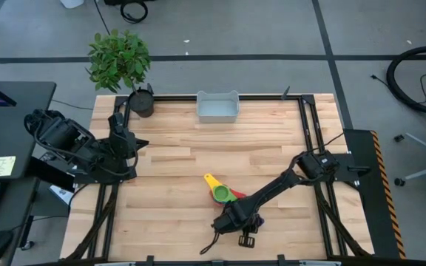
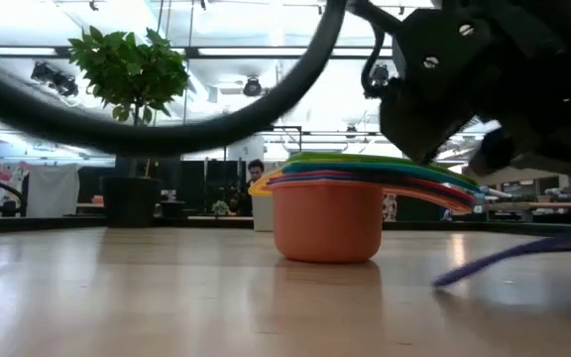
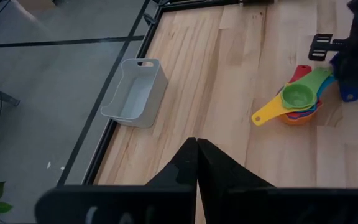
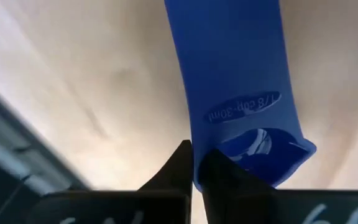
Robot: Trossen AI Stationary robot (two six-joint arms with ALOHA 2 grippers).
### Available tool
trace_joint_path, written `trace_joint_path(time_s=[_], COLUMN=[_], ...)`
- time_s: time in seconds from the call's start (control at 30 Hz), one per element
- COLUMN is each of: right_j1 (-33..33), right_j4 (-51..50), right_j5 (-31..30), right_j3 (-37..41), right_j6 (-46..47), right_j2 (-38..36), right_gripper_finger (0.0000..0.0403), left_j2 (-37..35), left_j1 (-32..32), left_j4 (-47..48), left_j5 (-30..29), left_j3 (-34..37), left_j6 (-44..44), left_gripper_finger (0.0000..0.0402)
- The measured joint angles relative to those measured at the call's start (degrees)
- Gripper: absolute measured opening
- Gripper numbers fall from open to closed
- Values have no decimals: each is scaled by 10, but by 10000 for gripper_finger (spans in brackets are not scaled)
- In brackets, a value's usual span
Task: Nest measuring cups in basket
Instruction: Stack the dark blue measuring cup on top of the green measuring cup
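A nested stack of measuring cups (image 1: pixel 222 194), green on top and orange at the bottom (image 2: pixel 330 223), stands on its base on the wood table, its yellow handle (image 3: pixel 265 114) sticking out. My right gripper (image 1: pixel 233 220) is just nearside of the stack, shut on a separate blue measuring cup (image 4: pixel 241 81) marked 1/8 cup. The pale grey basket (image 1: pixel 217 108) stands at the far edge and shows nothing in it (image 3: pixel 134 93). My left gripper (image 3: pixel 196 147) hangs shut above the table's left side (image 1: pixel 140 142), holding nothing. My right gripper pinches the blue cup between its two fingers where the handle meets the bowl (image 4: pixel 207 140), at one side edge. The fingers come from above, slanting down. In the low view the handle (image 2: pixel 509 260) slopes, its low end (image 2: pixel 444 281) at the tabletop.
A dark plant pot (image 1: pixel 142 102) with a leafy plant stands at the far left corner. A small black part (image 1: pixel 246 240) and a dark cord (image 1: pixel 213 244), both of my right arm, hang near the front edge. Bare wood stretches between the stack and the basket.
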State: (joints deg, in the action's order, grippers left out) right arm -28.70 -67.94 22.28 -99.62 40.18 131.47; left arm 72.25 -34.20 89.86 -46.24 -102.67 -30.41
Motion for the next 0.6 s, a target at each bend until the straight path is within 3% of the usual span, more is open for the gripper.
trace_joint_path(time_s=[0.3,0.5,0.6], right_j1=[7,7,7], right_j4=[-6,-12,-13], right_j5=[27,27,-1], right_j3=[3,3,2], right_j6=[32,124,180], right_j2=[-56,-130,-165], right_gripper_finger=[15,15,15], left_j2=[0,0,0], left_j1=[0,0,0], left_j4=[0,0,0], left_j5=[0,0,0], left_j3=[0,0,0], left_j6=[0,1,6], left_gripper_finger=[7,7,7])
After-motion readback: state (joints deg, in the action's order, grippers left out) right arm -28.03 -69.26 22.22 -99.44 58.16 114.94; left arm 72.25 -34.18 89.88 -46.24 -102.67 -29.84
